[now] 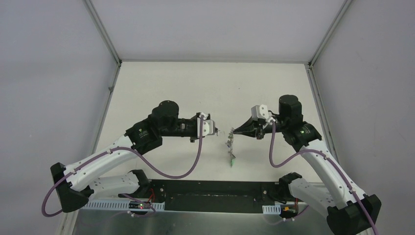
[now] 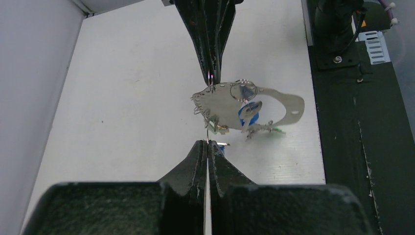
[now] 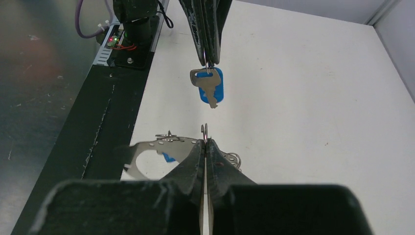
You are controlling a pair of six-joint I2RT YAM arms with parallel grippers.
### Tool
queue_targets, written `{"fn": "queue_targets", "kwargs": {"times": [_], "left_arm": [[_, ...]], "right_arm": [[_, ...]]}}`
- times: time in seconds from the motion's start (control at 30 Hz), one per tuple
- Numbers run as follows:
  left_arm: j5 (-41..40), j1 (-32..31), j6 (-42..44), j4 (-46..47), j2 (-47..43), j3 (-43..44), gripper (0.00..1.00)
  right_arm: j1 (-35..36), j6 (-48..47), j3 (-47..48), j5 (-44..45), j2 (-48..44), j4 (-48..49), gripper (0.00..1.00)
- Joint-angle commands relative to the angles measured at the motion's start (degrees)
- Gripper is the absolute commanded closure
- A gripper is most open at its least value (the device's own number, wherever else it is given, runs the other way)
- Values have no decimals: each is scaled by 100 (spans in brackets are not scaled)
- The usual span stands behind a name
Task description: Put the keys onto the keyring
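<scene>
Both clenched: left gripper (image 3: pixel 209 61) pinches blue key (image 3: pixel 211 86); right gripper (image 3: pixel 205 142) clamps keyring (image 3: pixel 149 146) rim, key hanging near.

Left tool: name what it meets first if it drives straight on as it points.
Probably the keyring, hanging from the right tool directly ahead; depth is unclear.

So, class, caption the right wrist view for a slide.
Left claw holds a blue-tagged key near the keyring gripped by the right claw.
</scene>
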Motion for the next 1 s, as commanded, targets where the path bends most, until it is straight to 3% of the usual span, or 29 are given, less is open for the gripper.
{"fn": "queue_targets", "kwargs": {"times": [0.0, 0.37, 0.6, 0.97], "left_arm": [[-362, -386, 468, 351, 104, 217, 100], [-1075, -896, 997, -32, 636, 782, 100], [-1376, -1154, 1192, -224, 831, 1011, 100], [-1920, -1188, -635, -885, 490, 1327, 100]], "right_arm": [[92, -691, -101, -435, -255, 444, 100], [178, -1164, -270, -533, -381, 351, 100], [217, -934, -131, -414, -332, 191, 100], [236, 128, -58, 481, -384, 430, 100]]}}
